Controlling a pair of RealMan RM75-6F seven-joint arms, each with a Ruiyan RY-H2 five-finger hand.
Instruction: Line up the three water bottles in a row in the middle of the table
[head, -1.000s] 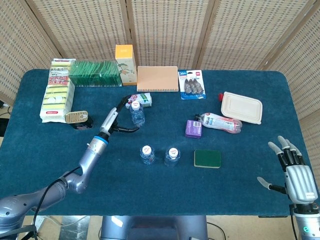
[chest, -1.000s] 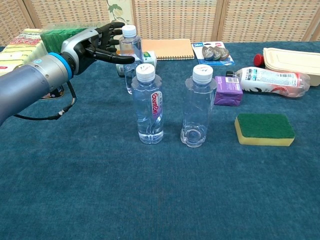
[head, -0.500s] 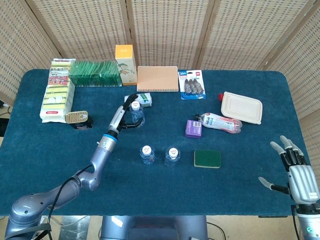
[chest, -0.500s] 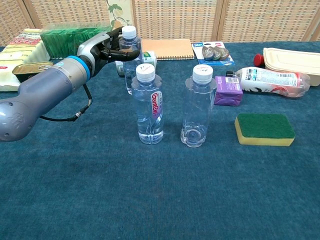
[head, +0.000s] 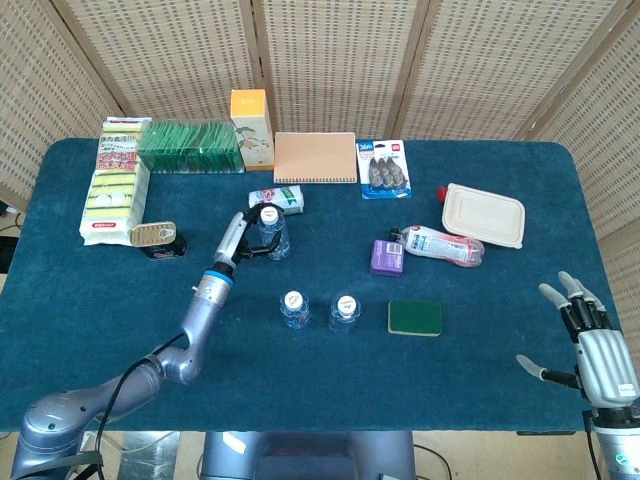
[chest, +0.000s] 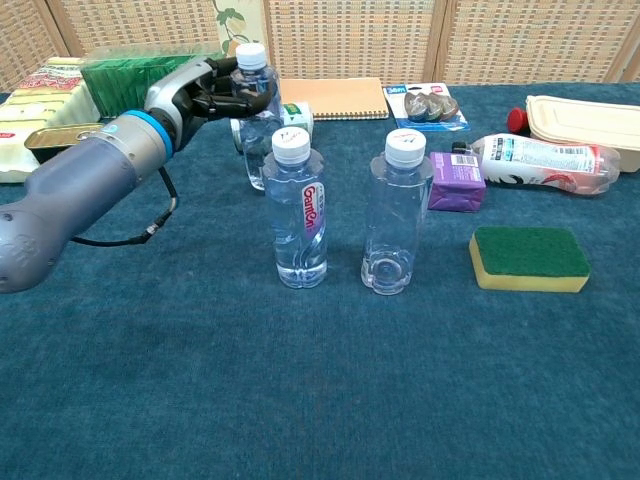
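Dark blue table (head: 120, 320), green-and-yellow sponge (chest: 528, 258), purple box (head: 386, 257).

The far water bottle (chest: 253, 120) is partly covered in the chest view: the left hand (chest: 215, 88) wraps its upper body, and the labelled bottle (chest: 299, 212) at 5 o'clock hides its lower right side. Whether its base touches the cloth cannot be told. From the head view the left hand (head: 246, 232) is too small to show how its fingers lie. The right hand (head: 590, 350) is absent from the chest view, and its wrist is cut by the bottom edge of the head view. The sponge packs (chest: 40, 88) at 10 o'clock run off the chest view's left edge.
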